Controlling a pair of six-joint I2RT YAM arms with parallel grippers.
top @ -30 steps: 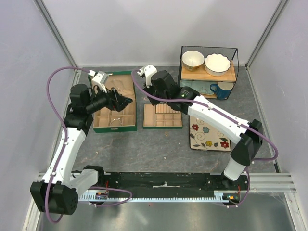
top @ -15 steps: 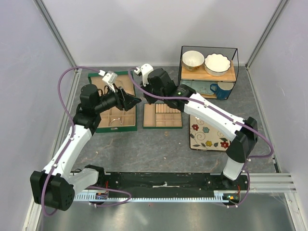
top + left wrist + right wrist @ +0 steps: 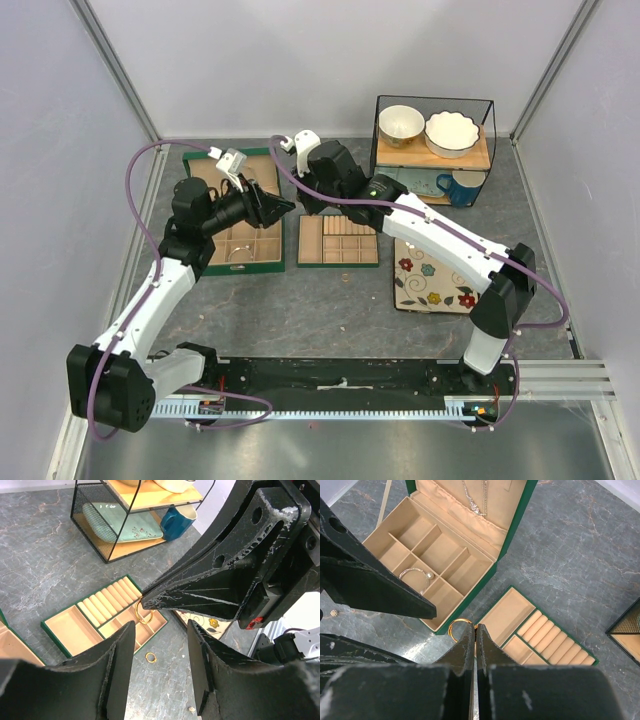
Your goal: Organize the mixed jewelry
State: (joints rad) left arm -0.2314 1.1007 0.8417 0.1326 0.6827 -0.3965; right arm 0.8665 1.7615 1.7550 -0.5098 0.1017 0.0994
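Observation:
My right gripper [image 3: 475, 627] is shut on a gold ring [image 3: 456, 627] and holds it in the air over the gap between the green jewelry box [image 3: 465, 600] and the tan tray [image 3: 507, 615]. My left gripper [image 3: 161, 627] is open, its fingers [image 3: 380, 587] just beside the ring [image 3: 143, 615]. A silver bangle [image 3: 414, 575] lies in a box compartment. A chain necklace [image 3: 480, 497] hangs in the lid. A second gold ring [image 3: 150, 656] and a small stud [image 3: 191, 709] lie on the table. In the top view the two grippers [image 3: 278, 207] [image 3: 300, 203] meet.
A black wire shelf [image 3: 434, 150] at the back right holds two bowls, a blue mug [image 3: 460, 187] and a plate. A floral mat [image 3: 432, 275] lies right of the tray [image 3: 338, 241]. Another small stud [image 3: 333, 613] lies on the table in front of the box.
My left gripper has swung right to meet the right gripper's tip. The right gripper has shifted slightly left, still shut on the gold ring.

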